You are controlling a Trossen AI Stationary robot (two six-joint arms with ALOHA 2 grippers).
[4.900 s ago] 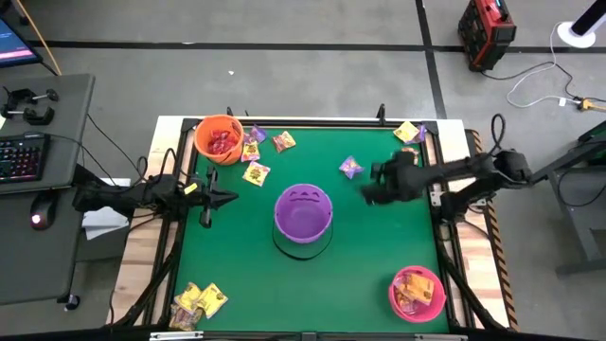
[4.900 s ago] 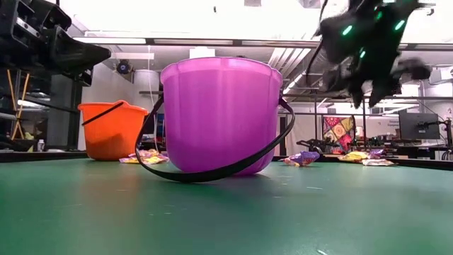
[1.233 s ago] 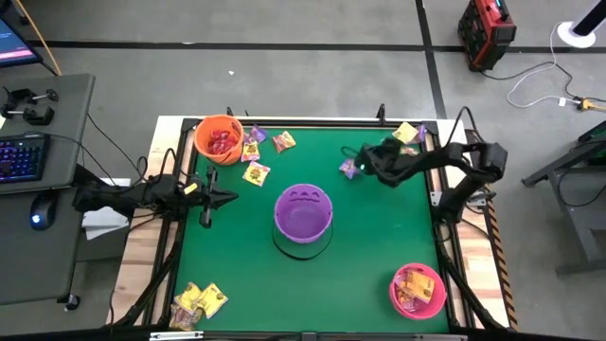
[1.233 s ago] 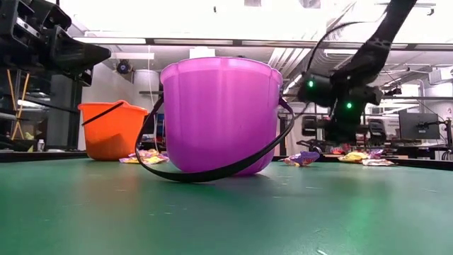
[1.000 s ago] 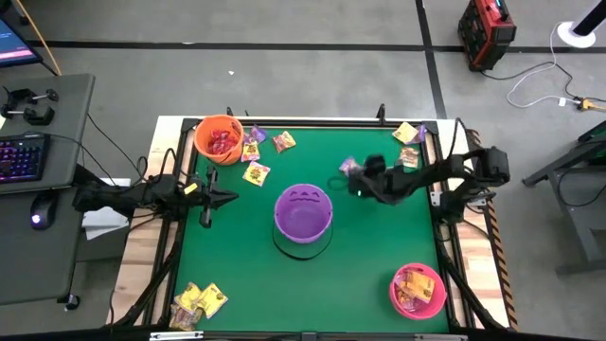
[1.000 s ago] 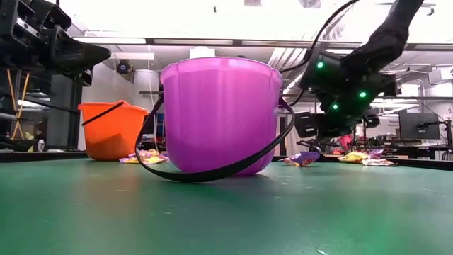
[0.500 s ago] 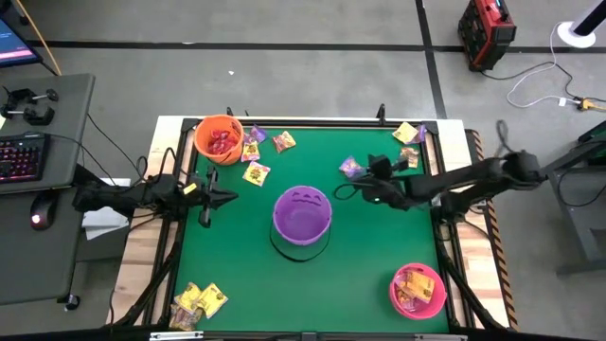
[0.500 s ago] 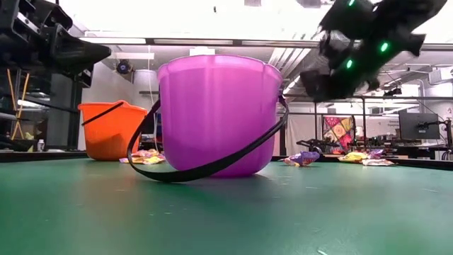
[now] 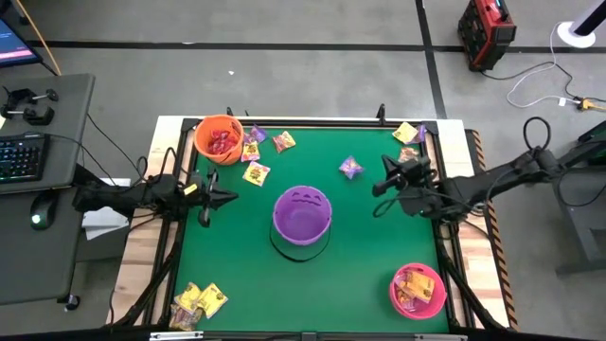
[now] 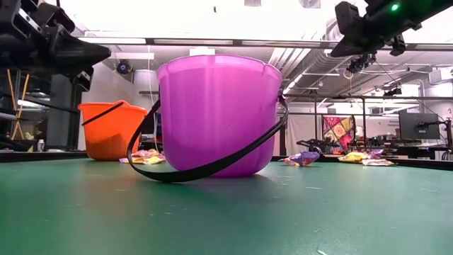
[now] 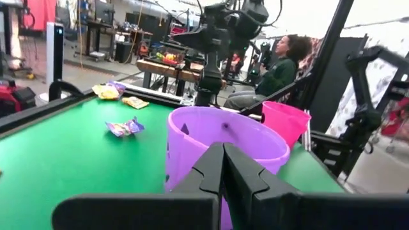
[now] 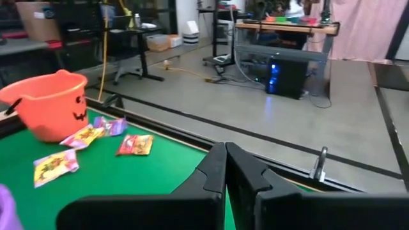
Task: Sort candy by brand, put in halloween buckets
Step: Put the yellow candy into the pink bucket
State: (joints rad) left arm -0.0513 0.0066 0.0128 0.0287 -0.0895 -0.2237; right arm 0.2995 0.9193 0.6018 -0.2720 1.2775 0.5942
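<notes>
Right, three buckets on the green bench (image 9: 360, 275) and all eyes on what's inside them. Up in the far left corner sits the orange bucket (image 9: 219, 138), and from above you can see reddish packets lying in its bottom. Dead centre is the purple bucket (image 9: 303, 214), face printed on its side, black handle flopped down onto the bench in front, and from overhead its inside shows nothing but purple plastic. Down in the near right corner, the pink bucket (image 9: 418, 292) has yellow and orange packets in it. Loose candy is scattered about: a cluster of yellow and purple packets (image 9: 258, 152) just beside the orange bucket, a single purple packet (image 9: 351, 168) lying alone between the purple bucket and the far edge, a couple more packets (image 9: 408, 134) at the far right corner, and a little yellow pile (image 9: 200, 301) at the near left corner. The right pincer (image 9: 381, 189) hangs above the bench near that lone purple packet, its fingers pressed together with nothing between them. The left pincer (image 9: 207, 202) waits at the left edge, fingers also pressed together, well apart from the purple bucket.
</notes>
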